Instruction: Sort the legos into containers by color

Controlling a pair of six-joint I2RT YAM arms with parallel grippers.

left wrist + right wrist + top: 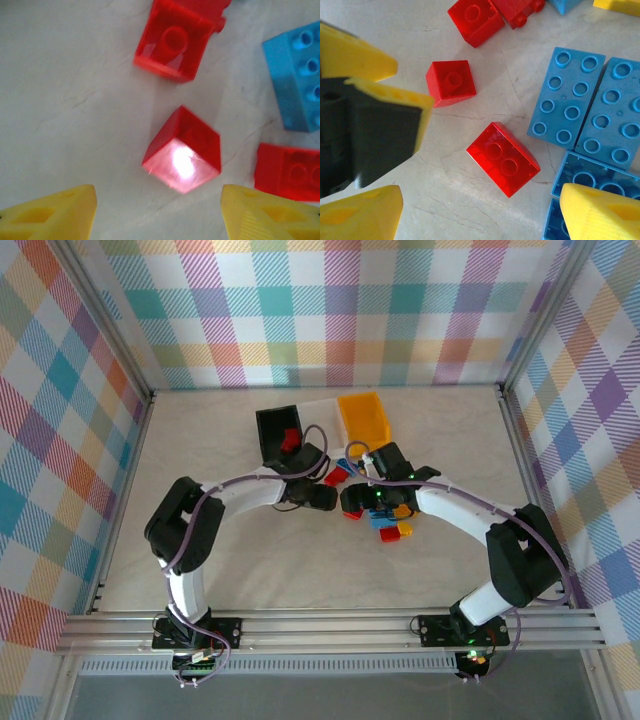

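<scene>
Left gripper (157, 215): jaws spread, nothing held, yellow fingertips (50, 217) in both lower corners of the wrist view. Hangs low over small red brick (182, 150) at centre frame, glare on its near face, clear of both fingers. Around it: upturned red brick (172, 40) at top, blue brick (297, 80) at right edge, flat red brick (287, 172) just above the right fingertip.

Right gripper (480, 215): spread too, empty. Two-tube red brick (502, 159) just above the gap, hollow underside up. One-tube red brick (451, 82) to its upper left, apart. Blue slabs (567, 105) side by side at right. Left gripper's body crowding the left edge.

From above: arms meeting mid-table (450, 430), brick heap (392, 522) partly hidden under the right arm. Black bin (275, 430), white bin (322, 410), orange bin (365, 415) in a row, upper centre; one red piece (290, 438) inside the black bin.
</scene>
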